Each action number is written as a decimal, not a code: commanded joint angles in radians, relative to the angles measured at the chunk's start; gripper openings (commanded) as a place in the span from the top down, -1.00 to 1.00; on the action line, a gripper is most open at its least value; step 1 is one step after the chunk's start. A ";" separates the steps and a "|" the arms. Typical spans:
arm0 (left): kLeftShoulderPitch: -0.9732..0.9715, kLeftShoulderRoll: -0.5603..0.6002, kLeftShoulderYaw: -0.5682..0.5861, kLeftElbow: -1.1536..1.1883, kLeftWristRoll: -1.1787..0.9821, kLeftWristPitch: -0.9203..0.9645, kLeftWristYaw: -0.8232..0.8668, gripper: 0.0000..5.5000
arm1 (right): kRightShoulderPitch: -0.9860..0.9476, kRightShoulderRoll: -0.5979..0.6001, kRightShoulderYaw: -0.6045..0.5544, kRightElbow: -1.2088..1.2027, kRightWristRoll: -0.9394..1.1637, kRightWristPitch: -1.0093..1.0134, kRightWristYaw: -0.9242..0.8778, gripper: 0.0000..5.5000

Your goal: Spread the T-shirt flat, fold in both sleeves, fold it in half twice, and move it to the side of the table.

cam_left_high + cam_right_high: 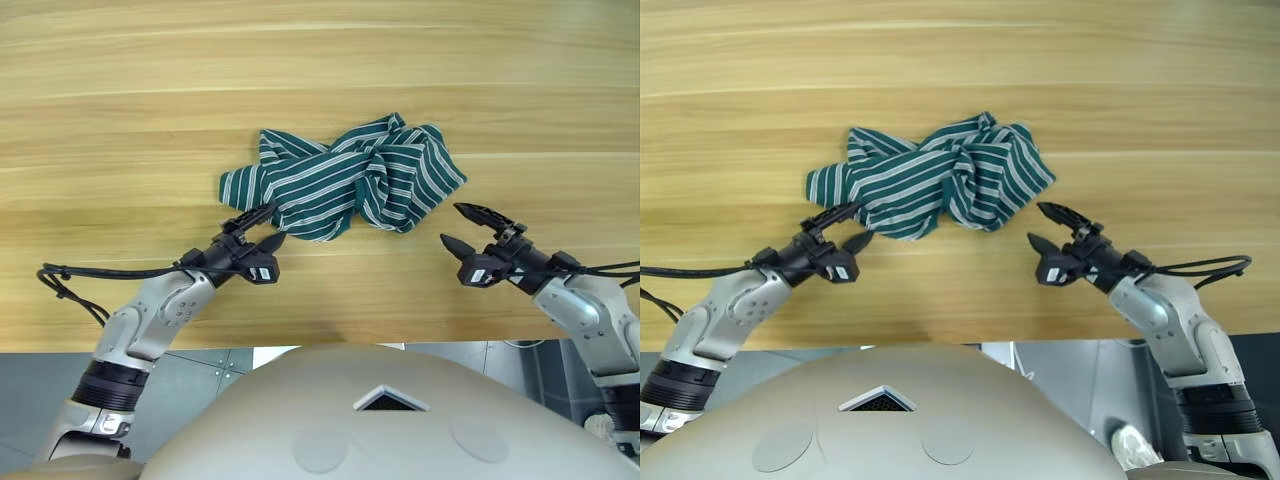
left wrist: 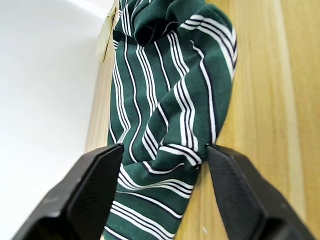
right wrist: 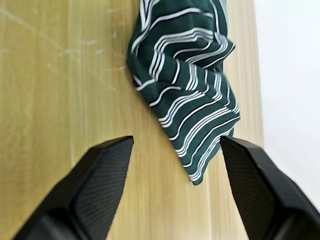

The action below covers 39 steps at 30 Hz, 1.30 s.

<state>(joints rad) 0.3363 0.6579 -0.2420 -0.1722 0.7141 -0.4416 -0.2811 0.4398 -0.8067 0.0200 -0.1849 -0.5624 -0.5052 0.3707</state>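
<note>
Wide wooden table (image 1: 320, 60) stretching left to right, and in the middle of it the T-shirt (image 1: 350, 175), green with white stripes, nowhere near flat; it's a twisted, knotted bundle, its long axis running left to right, one loose flap trailing out to the left and a fuller lobe bunched on the right; so by my reading we're at the very first step, spreading, with the sleeves and both folds not yet done. Now the arms, both on the near side of the cloth; the left gripper (image 1: 277, 222) sits right at the near-left edge of the bundle, jaws spread wide, and from its wrist camera a striped fold of fabric lies squarely between them; whether they actually touch the cloth I can't tell, but nothing is pinched yet. Over on the other side, the right gripper (image 1: 451, 222) is equally wide apart and holding nothing, bare wood under it; the shirt's near-right corner lies just ahead of it, toward the far left from the claw, close but apart. So the left arm is the nearer one; the cloth lies far of both claws, and with one at each end of that long axis, I'd judge a pinch on each and a pull outward would open the tangle.
</note>
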 commanded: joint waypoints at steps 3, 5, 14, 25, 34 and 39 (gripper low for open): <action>0.005 0.023 -0.026 0.049 0.045 0.032 -0.011 0.23 | -0.058 0.005 0.050 0.067 -0.081 0.006 -0.019 -0.16; -0.002 0.030 -0.029 0.060 0.053 0.035 -0.009 0.33 | -0.075 0.018 0.077 0.078 -0.089 0.005 -0.024 -0.16; -0.013 0.020 -0.043 0.074 0.076 0.055 0.009 0.76 | -0.157 0.041 0.192 0.154 -0.124 -0.009 -0.052 -0.16; -0.015 0.003 -0.073 0.078 0.072 0.050 0.036 1.00 | -0.226 0.036 0.224 0.270 -0.100 -0.026 -0.094 0.18; -0.025 -0.011 -0.075 0.082 0.056 0.040 0.060 1.00 | -0.288 0.060 0.247 0.374 -0.053 -0.058 -0.124 0.77; 0.000 -0.020 -0.052 0.063 0.010 0.037 0.085 1.00 | -0.296 0.056 0.256 0.365 -0.035 -0.086 -0.123 0.99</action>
<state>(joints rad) 0.2888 0.6519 -0.2777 -0.1360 0.7385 -0.4225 -0.1812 0.1255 -0.7554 0.2459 0.1602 -0.5775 -0.5959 0.2284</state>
